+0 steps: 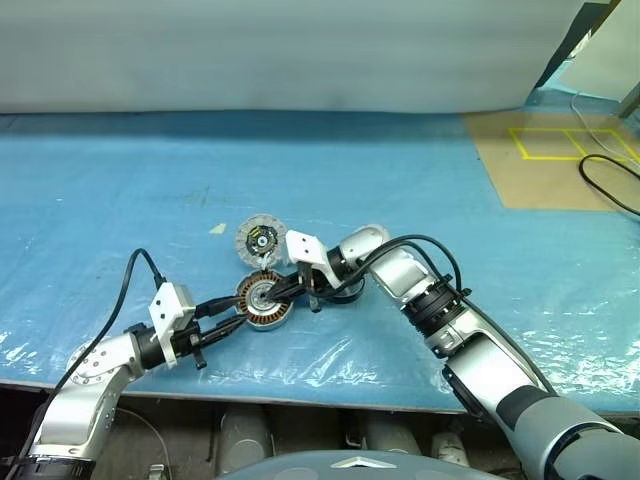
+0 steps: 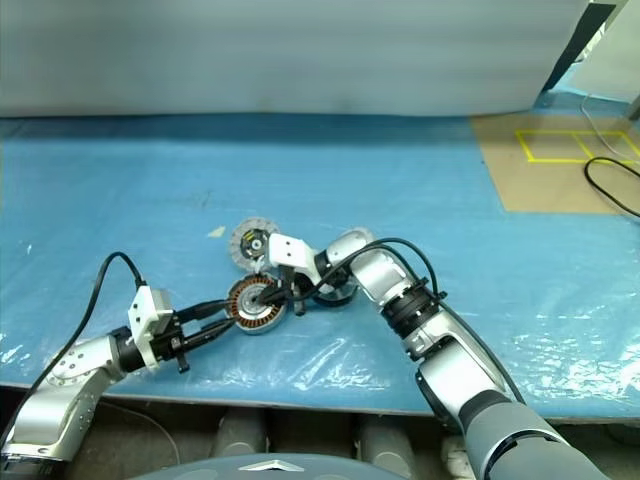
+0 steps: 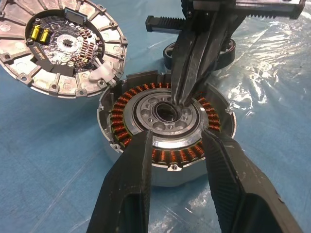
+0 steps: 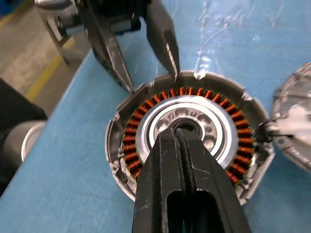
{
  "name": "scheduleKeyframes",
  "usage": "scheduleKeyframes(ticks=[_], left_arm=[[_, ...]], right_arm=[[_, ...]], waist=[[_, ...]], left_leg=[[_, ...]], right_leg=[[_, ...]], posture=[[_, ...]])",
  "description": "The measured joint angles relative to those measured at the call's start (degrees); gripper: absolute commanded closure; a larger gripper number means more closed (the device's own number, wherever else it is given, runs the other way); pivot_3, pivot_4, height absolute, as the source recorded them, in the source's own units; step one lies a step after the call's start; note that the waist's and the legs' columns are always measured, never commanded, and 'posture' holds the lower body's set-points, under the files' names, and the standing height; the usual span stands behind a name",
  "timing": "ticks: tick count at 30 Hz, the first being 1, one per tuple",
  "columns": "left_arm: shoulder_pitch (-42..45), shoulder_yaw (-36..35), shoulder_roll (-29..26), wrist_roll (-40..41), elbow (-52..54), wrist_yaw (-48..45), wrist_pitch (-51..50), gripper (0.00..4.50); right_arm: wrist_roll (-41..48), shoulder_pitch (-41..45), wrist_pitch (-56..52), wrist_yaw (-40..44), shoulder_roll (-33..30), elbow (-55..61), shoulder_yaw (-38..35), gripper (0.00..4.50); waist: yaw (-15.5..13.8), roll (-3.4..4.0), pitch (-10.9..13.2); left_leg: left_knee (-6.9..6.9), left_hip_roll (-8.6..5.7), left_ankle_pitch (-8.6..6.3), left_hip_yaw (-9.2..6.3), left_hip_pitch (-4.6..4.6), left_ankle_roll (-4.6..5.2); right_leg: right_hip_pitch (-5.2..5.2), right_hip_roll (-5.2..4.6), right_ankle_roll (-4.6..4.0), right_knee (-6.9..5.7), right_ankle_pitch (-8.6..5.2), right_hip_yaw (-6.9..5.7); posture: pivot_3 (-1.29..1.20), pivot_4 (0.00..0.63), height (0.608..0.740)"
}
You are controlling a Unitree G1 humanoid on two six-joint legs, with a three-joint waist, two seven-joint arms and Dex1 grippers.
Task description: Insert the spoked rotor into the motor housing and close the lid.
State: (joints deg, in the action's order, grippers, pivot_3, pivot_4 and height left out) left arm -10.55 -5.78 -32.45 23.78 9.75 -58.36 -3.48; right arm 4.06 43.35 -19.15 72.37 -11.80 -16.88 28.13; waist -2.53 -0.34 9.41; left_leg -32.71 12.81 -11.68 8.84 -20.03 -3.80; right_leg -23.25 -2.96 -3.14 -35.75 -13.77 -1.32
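The motor housing (image 3: 167,131) sits open on the blue plastic-covered bench (image 1: 120,200), its ring of copper windings exposed around a silvery centre. The right hand (image 3: 181,99), its two black fingers pressed together, points its tips down into the central hole of the housing. The left hand (image 3: 176,145) has its fingers apart, one on each side of the housing's near rim, at the wall; whether they press on it cannot be told. The lid (image 3: 58,46), joined to the housing at its edge, lies flipped open beyond the left hand, segmented face and circuit board upward. The spoked rotor (image 3: 226,48) rests on the bench behind the right hand's fingers, partly hidden.
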Motion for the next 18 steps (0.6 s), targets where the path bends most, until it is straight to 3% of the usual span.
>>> scheduleKeyframes(ticks=[6, 18], left_arm=[[0.59, 0.03, -0.01, 0.00, 0.00, -0.13, 0.00, 2.80], [-0.31, 0.64, 0.01, 0.00, 0.29, 0.15, -0.06, 2.80]], right_arm=[[0.01, 0.42, 2.40, -2.44, 0.29, 1.78, -1.73, 4.49], [-7.26, -1.26, 8.98, -9.27, 3.23, -4.65, 3.28, 4.49]], waist=[[0.08, 0.00, 0.00], [0.18, 0.00, 0.00]], left_leg=[[0.03, 0.00, 0.03, 0.00, 0.01, -0.07], [0.03, 0.00, 0.03, 0.00, 0.03, -0.08]], right_leg=[[0.00, 0.01, 0.00, 0.02, 0.00, 0.00], [0.01, 0.01, 0.00, 0.01, 0.00, 0.00]], posture=[[0.00, 0.150, 0.740], [0.00, 0.150, 0.740]])
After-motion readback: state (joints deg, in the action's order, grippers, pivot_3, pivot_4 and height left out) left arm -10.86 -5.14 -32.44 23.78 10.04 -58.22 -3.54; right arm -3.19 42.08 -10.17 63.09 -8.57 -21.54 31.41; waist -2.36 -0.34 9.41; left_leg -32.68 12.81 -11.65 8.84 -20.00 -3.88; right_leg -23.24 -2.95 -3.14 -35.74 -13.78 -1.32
